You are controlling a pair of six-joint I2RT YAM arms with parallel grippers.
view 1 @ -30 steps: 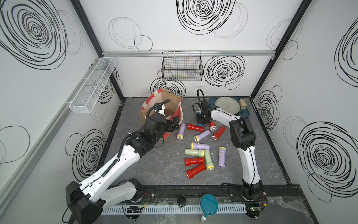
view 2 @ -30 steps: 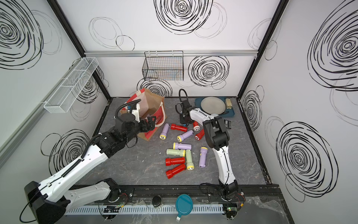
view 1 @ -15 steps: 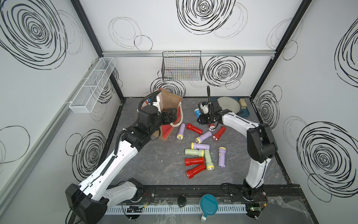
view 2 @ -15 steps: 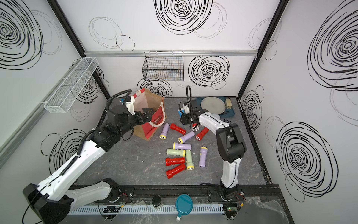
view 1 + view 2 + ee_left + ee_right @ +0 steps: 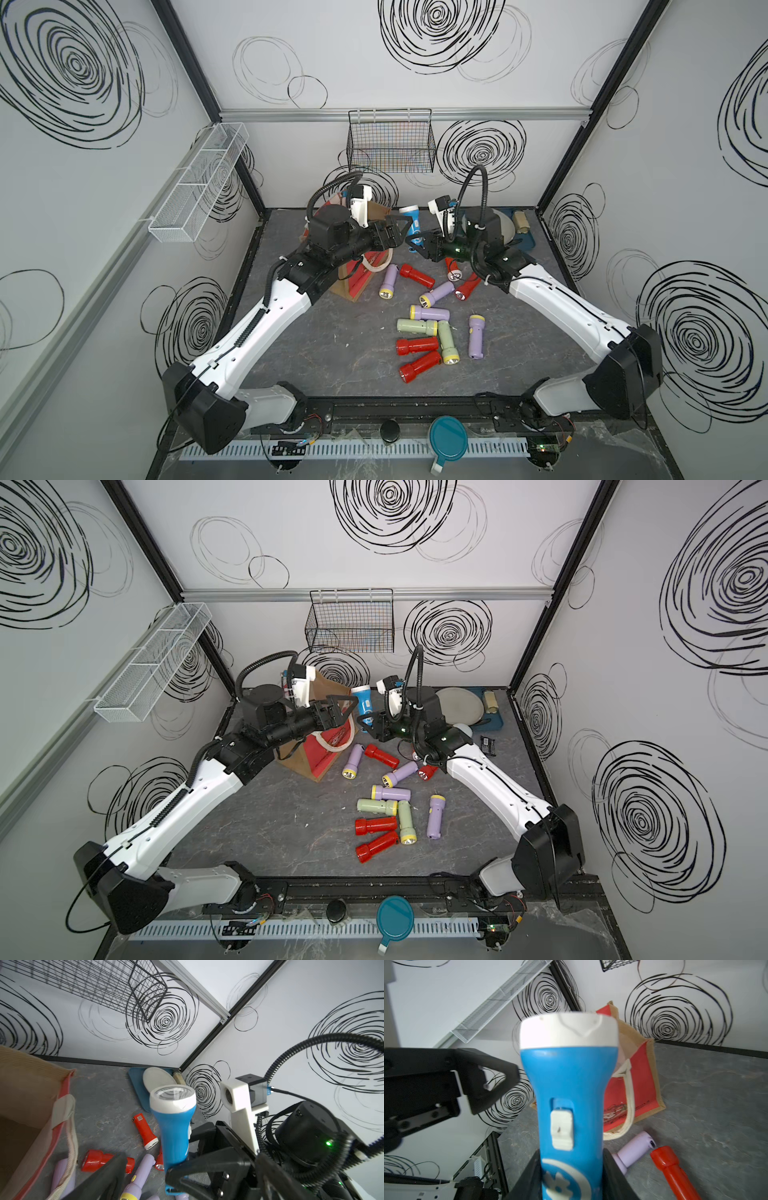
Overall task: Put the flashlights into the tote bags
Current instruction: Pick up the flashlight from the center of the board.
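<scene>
My right gripper (image 5: pixel 420 246) (image 5: pixel 571 1180) is shut on the lower end of a blue flashlight (image 5: pixel 411 222) (image 5: pixel 365 704) (image 5: pixel 566 1088) with a white head, held upright above the table. The left gripper (image 5: pixel 397 232) (image 5: pixel 345 710) (image 5: pixel 187 1178) is open and faces it, fingertips right beside the blue body (image 5: pixel 174 1126). Just behind and under the left gripper stands the brown tote bag (image 5: pixel 356 282) (image 5: pixel 322 756) (image 5: pixel 27 1105) (image 5: pixel 639 1076) with red sides and cream handles. Several red, lilac and pale green flashlights (image 5: pixel 417 326) (image 5: pixel 376 825) lie loose on the grey table.
A black wire basket (image 5: pixel 390 143) hangs on the back wall, a white mesh shelf (image 5: pixel 199 183) on the left wall. At the back right a blue tray (image 5: pixel 496 723) holds a grey plate (image 5: pixel 459 702) and a tan can (image 5: pixel 491 700). A teal lid (image 5: pixel 446 434) lies on the front rail.
The right arm has lifted the blue flashlight off the back of the table and carried it left towards the bag. The left gripper has risen from beside the bag and turned towards it.
</scene>
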